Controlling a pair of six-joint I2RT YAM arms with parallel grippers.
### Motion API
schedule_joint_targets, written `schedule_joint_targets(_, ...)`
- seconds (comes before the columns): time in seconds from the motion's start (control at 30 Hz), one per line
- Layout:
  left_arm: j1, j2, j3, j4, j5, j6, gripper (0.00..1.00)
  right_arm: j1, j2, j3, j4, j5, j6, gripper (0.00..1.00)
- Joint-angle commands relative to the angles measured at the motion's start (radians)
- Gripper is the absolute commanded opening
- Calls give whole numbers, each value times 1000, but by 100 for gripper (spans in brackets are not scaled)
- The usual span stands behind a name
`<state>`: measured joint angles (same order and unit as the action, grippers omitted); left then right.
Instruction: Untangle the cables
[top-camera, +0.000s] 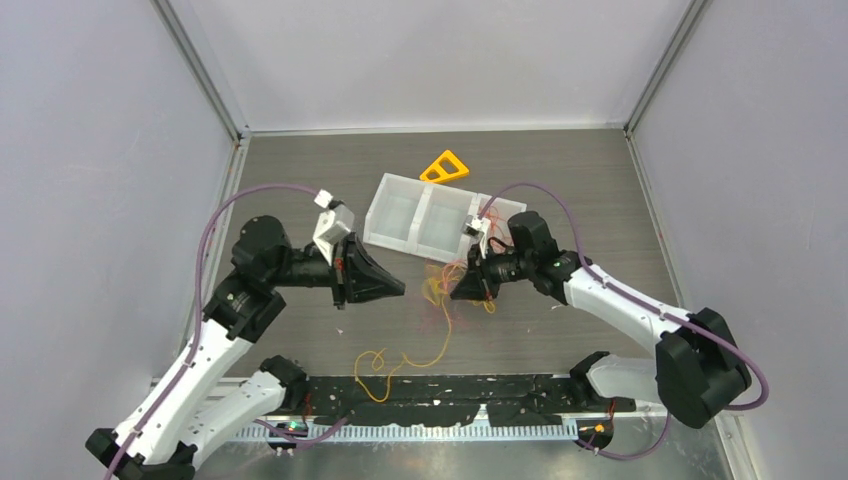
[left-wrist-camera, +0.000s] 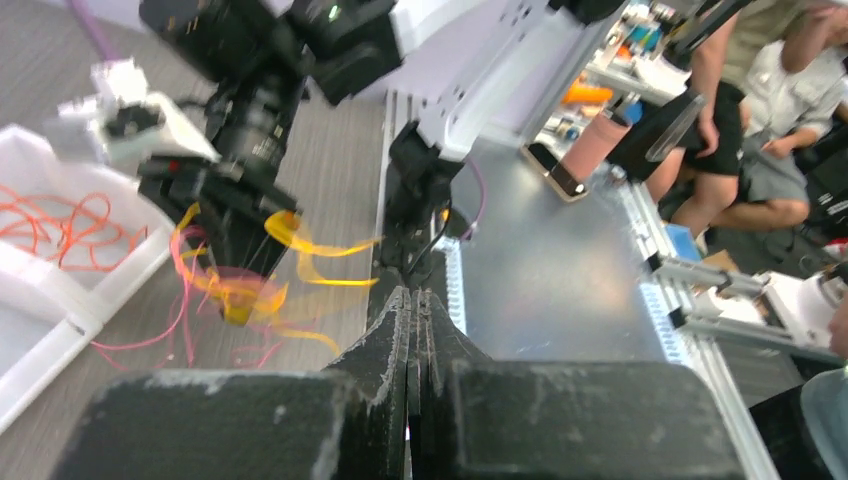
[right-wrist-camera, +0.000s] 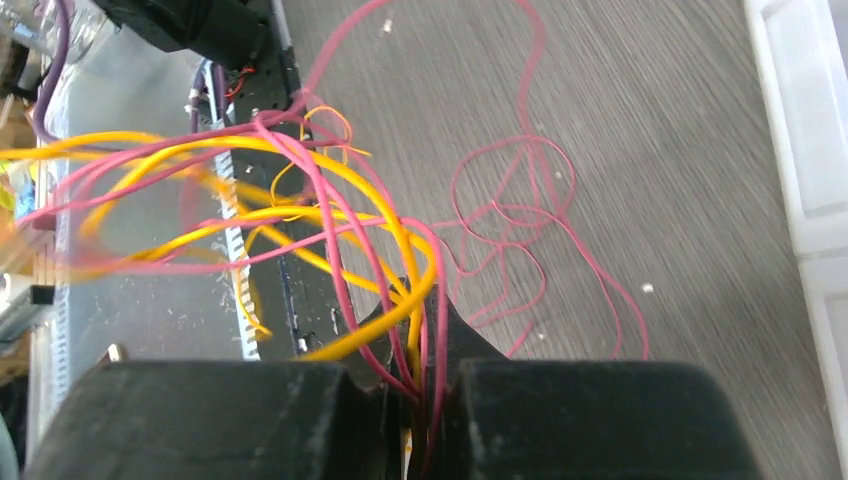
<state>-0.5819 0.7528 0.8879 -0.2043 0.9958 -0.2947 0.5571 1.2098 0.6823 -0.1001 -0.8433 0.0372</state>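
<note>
- Cables (right-wrist-camera: 330, 230), yellow and pink strands tangled together, are sitting mid-table, with one yellow tail (top-camera: 380, 365) trailing toward 7 o'clock.
- Right gripper (right-wrist-camera: 420, 345) is clamping the tangle, its jaws nearly shut on the strands.
- Left gripper (left-wrist-camera: 412, 300) is hovering at the tangle's 9 o'clock, jaws pressed together and holding nothing.
- White compartment tray (top-camera: 395, 212) is sitting at the tangle's 12 o'clock.

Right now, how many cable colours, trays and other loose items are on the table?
White tray: 1
Orange triangle: 1
Cable colours: 3 (yellow cable, pink cable, orange cable lying in that tray)
Total: 5
</note>
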Motion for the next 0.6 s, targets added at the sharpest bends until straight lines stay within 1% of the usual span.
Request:
schedule_joint_targets(0.0, 75, -24, 105, 269, 138, -325, 0, -44, 41, -18, -68, 33, -14, 8)
schedule_joint_targets(0.07, 124, -21, 125, 363, 135, -428, 0, -47, 46, -26, -76, 25, -7, 8)
schedule_joint_targets(0.23, 271, 13, 251, 486, 120, -565, 0, -49, 74, -33, -89, 32, -12, 9)
schedule_joint_targets(0.27, 283, 32, 289, 404, 123, -536, 0, -49, 77, -28, -90, 30, -15, 8)
schedule_joint_targets(0.3, 285, 41, 340, 243, 127, -429, 0, -49, 73, -26, -82, 25, -18, 7)
schedule_joint_targets(0.33, 285, 46, 370, 18, 103, -281, 0, -48, 56, -28, -73, 23, -19, 6)
schedule_joint_targets(0.37, 286, 42, 375, -132, 43, -145, 6, -49, 40, -35, -42, 18, -15, 6)
schedule_joint_targets(0.4, 286, 26, 336, -183, 2, -81, 20, -49, 3, -39, -23, 14, -9, 6)
schedule_joint_targets(0.43, 285, 5, 260, -183, -4, -53, 38, -47, -17, -47, 20, 10, 6, 5)
schedule_joint_targets(0.47, 280, -21, 189, -174, -12, -42, 54, -45, -52, -46, 38, 11, 15, 6)
schedule_joint_targets(0.5, 262, -48, 102, -137, -37, -56, 65, -42, -66, -37, 56, 15, 30, 5)
schedule_joint_targets(0.53, 242, -65, 7, -119, -55, -48, 81, -37, -87, -24, 59, 15, 38, 6)
schedule_joint_targets(0.57, 212, -74, -45, -115, -83, -31, 87, -30, -106, -9, 60, 18, 54, 6)
